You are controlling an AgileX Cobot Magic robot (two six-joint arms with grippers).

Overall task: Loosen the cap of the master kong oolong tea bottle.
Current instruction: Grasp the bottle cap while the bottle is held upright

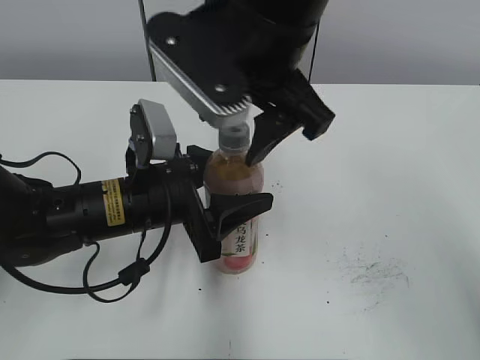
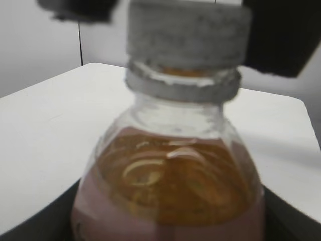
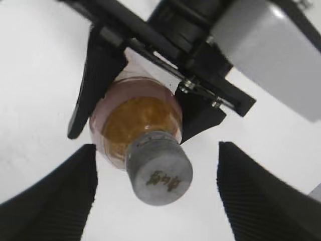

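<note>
The master kong oolong tea bottle [image 1: 238, 225] stands upright on the white table, amber tea inside, pink label with Chinese characters. My left gripper [image 1: 229, 217] is shut on the bottle's body from the left. The bottle fills the left wrist view [image 2: 170, 186]. The grey-white cap [image 1: 234, 138] sits on the bottle's neck; it also shows in the left wrist view [image 2: 188, 35] and in the right wrist view [image 3: 160, 168] with a dark mark on top. My right gripper [image 3: 158, 193] is open above the cap, its fingers on either side and apart from it, and it shows in the exterior view [image 1: 259, 142].
The white table [image 1: 390, 187] carries faint dark scuff marks [image 1: 371, 271] at the front right. A dark vertical pole [image 1: 142, 37] stands behind the table. The left arm's cable [image 1: 112, 281] loops over the table at the front left.
</note>
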